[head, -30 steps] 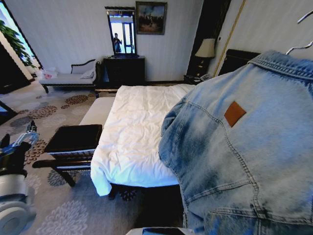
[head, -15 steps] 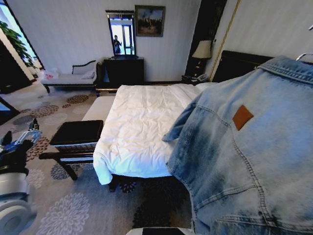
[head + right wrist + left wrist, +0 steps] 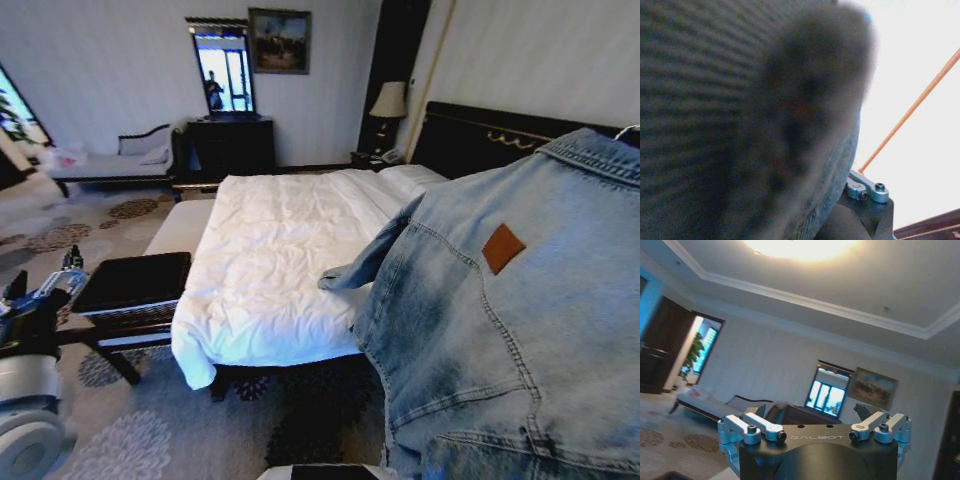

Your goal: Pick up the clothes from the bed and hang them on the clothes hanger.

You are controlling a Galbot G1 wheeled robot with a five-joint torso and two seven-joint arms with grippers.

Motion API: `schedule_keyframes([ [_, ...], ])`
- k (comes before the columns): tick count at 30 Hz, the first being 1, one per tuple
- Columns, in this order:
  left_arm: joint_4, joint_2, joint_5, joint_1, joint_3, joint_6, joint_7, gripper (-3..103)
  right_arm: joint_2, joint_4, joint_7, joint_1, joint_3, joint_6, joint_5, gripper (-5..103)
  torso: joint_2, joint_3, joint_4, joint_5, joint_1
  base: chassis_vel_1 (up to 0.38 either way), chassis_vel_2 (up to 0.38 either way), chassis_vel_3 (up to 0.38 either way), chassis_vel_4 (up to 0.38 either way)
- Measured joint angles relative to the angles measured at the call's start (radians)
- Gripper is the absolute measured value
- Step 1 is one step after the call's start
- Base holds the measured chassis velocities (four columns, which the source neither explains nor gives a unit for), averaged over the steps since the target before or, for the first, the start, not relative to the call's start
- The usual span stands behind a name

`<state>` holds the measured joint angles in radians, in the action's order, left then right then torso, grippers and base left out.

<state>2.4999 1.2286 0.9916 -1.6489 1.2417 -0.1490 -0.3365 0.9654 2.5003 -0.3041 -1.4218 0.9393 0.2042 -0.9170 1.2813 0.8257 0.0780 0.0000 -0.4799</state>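
The clothes (image 3: 500, 330), a faded light blue denim jacket, hang in the air close in front of me on the right, back side showing with a brown patch. A sliver of the clothes hanger's metal hook (image 3: 630, 130) peeks above the collar; the rest is hidden inside the jacket. The bed (image 3: 270, 260) with white sheets and a black headboard lies beyond, bare on top. In the right wrist view the jacket fabric (image 3: 740, 115) presses right up against my right gripper (image 3: 866, 192). My left gripper (image 3: 58, 278) waits low at the left, open and empty (image 3: 812, 415).
A dark padded bench (image 3: 135, 283) stands at the bed's foot. A black dresser with a mirror (image 3: 225, 140) and a chaise (image 3: 110, 165) line the far wall. A lamp on a nightstand (image 3: 388, 105) is beside the headboard. Patterned carpet lies below.
The whole head view has shifted: bed, bench and dresser sit further left, and more headboard shows, so the camera moved. The jacket stays hanging at the right. The left arm holds still.
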Motion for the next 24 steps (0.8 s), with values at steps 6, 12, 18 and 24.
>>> schedule_keyframes([
  [6,0.0,0.015,-0.006,-0.003,-0.004,0.0,0.0,100,-0.003,0.0,0.0,0.0,0.0,0.006,-0.003,14,0.0,0.0,0.0,0.0,0.0,-0.106,-0.095,-0.098,-0.104],
  [12,0.0,0.025,-0.014,0.0,-0.014,0.0,0.001,100,-0.004,0.0,0.0,0.005,-0.001,0.009,-0.004,14,0.0,0.0,0.0002,0.0,0.0,-0.134,-0.141,-0.125,-0.124],
  [18,0.0,0.029,-0.018,0.006,-0.023,0.0,0.001,100,-0.007,0.0,-0.001,0.011,-0.007,0.009,-0.006,14,0.0,0.0,0.0001,0.0,0.0,-0.137,-0.117,-0.132,-0.128],
  [24,0.0,0.027,-0.032,0.017,-0.047,0.0,0.002,100,-0.001,0.0,-0.001,0.017,-0.015,0.009,-0.004,14,0.0,0.0,-0.0001,-0.0001,0.0,-0.118,-0.117,-0.125,-0.117],
])
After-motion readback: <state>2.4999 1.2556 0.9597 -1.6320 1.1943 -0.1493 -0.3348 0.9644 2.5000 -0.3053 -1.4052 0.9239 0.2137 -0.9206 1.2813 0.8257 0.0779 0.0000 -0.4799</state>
